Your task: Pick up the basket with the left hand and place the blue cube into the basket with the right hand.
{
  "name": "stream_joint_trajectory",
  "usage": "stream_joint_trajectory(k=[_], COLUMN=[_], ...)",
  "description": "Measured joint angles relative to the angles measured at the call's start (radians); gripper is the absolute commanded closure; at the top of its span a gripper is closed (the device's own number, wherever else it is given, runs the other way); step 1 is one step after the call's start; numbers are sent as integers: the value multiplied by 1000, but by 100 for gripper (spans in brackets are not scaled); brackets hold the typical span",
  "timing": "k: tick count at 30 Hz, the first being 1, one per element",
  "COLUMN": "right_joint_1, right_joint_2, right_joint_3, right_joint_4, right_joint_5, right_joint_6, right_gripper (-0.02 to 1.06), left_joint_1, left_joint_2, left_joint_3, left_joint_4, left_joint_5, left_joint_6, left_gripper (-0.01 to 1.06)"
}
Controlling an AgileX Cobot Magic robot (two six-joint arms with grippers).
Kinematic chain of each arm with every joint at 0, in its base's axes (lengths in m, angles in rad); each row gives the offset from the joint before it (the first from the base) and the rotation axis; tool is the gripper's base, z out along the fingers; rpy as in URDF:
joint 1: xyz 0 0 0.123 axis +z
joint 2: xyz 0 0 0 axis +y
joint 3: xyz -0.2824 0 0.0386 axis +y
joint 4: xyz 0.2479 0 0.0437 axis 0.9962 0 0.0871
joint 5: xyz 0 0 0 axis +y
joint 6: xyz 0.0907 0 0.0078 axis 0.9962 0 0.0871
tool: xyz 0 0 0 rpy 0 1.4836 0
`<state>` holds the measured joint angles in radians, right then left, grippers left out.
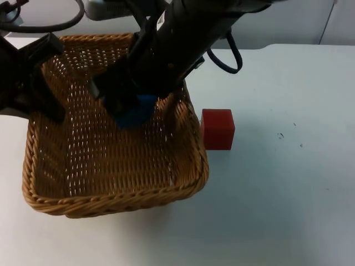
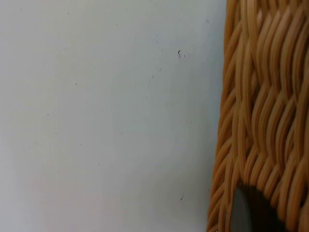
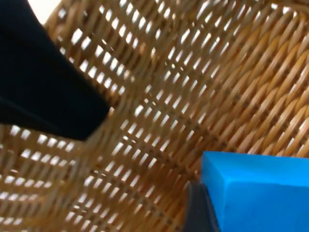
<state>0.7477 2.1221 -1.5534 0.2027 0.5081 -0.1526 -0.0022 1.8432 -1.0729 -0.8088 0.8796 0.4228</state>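
- White table, grey wall behind; a red cube sits just beside the basket.
- Left gripper clamps the basket's rim.
- Right gripper, inside the basket, grips the blue cube, half hidden.

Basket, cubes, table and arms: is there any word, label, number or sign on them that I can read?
No readable text anywhere.
Right arm: a small pale label near its upper part, too blurred to read.
Basket, blue cube, red cube, table: no writing, only small dark specks on the table.
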Motion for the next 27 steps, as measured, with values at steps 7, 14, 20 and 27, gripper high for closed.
stream_joint_trajectory(k=[7, 14, 20, 27], right_joint_1=[0, 0, 1, 7], right_joint_2=[35, 35, 35, 1], right_joint_3=[0, -4, -4, -4], right_joint_4=[-35, -39, -39, -81], right_joint_5=[3, -4, -13, -13], right_joint_6=[0, 0, 0, 0], right_gripper=[103, 65, 12, 3], left_joint_1=[0, 0, 0, 0], left_joint_2=[0, 0, 0, 0], left_joint_3=[0, 0, 0, 0], left_joint_4=[0, 0, -2, -15], left_joint_5=[-2, -9, -12, -22], left_joint_6=[0, 0, 2, 7], left_gripper=[105, 105, 105, 105])
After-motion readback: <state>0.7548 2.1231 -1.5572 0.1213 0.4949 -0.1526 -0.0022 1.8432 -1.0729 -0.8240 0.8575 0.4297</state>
